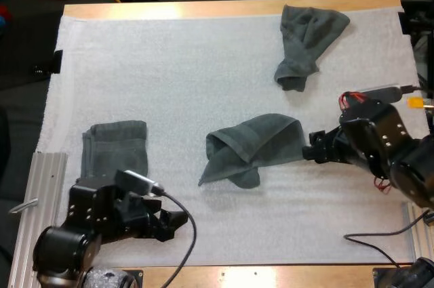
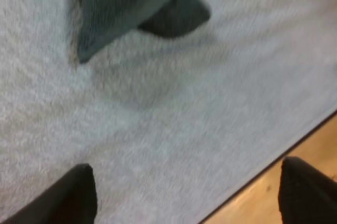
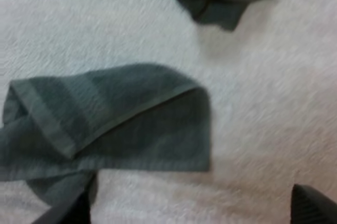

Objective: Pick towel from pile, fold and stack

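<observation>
**Half-folded towel (image 1: 254,147) mid-mat, both tools wide and holding nothing.**

The towel lies at the middle of the white mat (image 1: 169,64) with one flap doubled over and its left end bunched. I judge the fold begun, not finished. The right tool (image 1: 310,149) sits just beside the towel's right edge, fingers wide apart and clear of the cloth, placed, I judge, to take that edge for the next fold. The left tool (image 1: 173,223) is raised over bare mat near the counter's (image 1: 203,9) near edge, also wide open. Just beside it lies the folded towel (image 1: 115,149), which reads as the stack's base, one towel so far. The crumpled towel (image 1: 305,40) lies far right, well apart. I take it for the pile.
</observation>
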